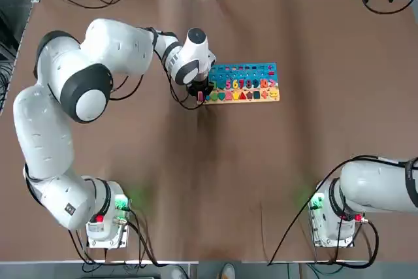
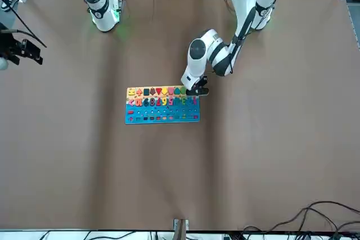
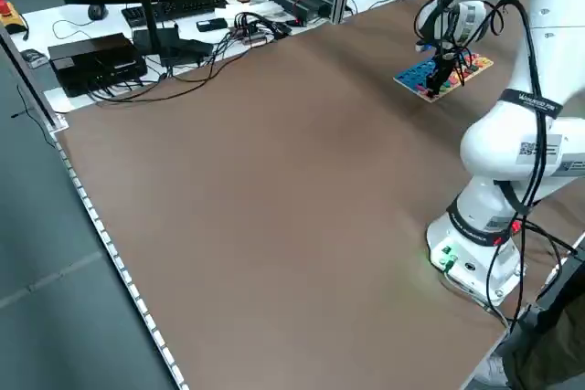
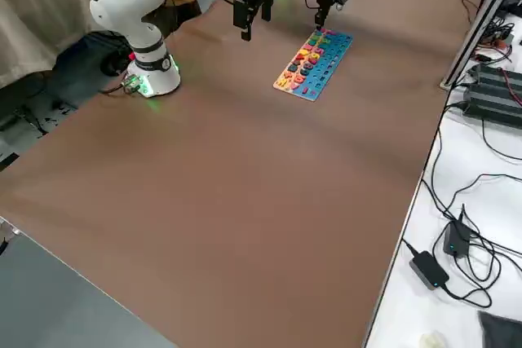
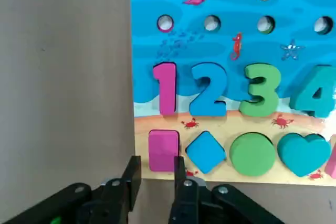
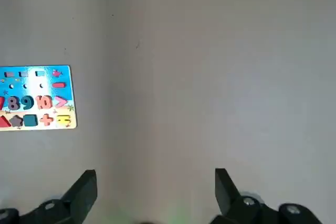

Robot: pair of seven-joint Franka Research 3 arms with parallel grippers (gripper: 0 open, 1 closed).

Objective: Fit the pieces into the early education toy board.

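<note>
- The flat rectangular puzzle board (image 1: 244,83), blue above a tan wooden strip, lies mid-worktop, long axis running across the robot's front.
- The left gripper (image 5: 155,182) hangs over the board's left end, fingers nearly together and holding nothing visible, just beside the pink square piece (image 5: 163,150) seated in the strip.
- The right gripper (image 6: 155,190) is spread open, well apart from the board.
- The brown worktop (image 1: 215,181) around the board is bare; cables and electronics line its far edge.
</note>
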